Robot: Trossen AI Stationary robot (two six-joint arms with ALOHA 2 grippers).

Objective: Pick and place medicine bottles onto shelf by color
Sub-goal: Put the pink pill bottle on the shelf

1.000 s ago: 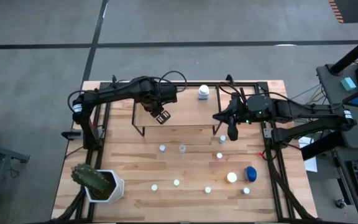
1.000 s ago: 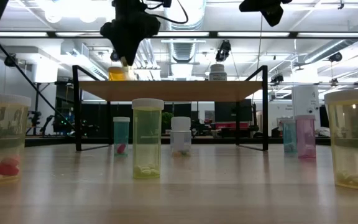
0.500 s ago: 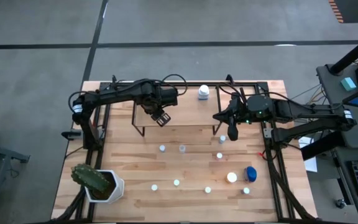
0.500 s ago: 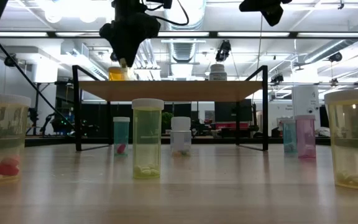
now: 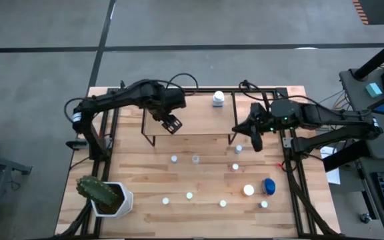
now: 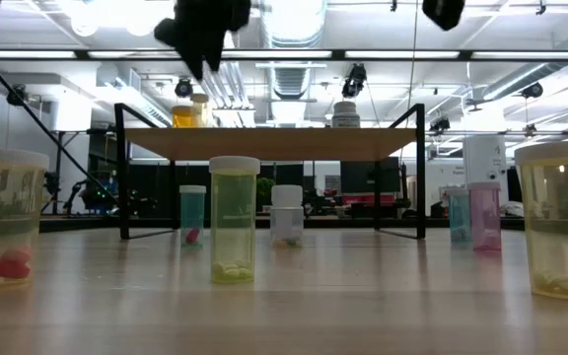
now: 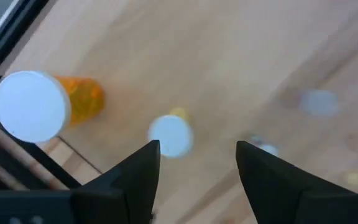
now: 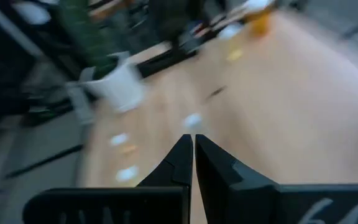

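The medicine bottles [image 5: 195, 159] are standing scattered on the bench [image 5: 139, 187] from four to seven o'clock of the shelf [image 5: 199, 117]; being light, rigid and smooth, they are likely best pinched mid-body below the cap. The left end effector [image 5: 172, 124] is hanging wide and empty over the shelf's nine o'clock end near an orange bottle [image 6: 187, 115], and the right end effector [image 5: 255, 143] is waiting pinched closed at three o'clock.

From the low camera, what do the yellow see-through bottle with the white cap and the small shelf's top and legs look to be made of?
The yellow see-through bottle looks like translucent tinted plastic: pills show through its wall, and its opaque cap looks like matte plastic. The shelf's top seems light, unglossed wood, going by its pale tan edge. Its thin black legs are probably painted metal rod.
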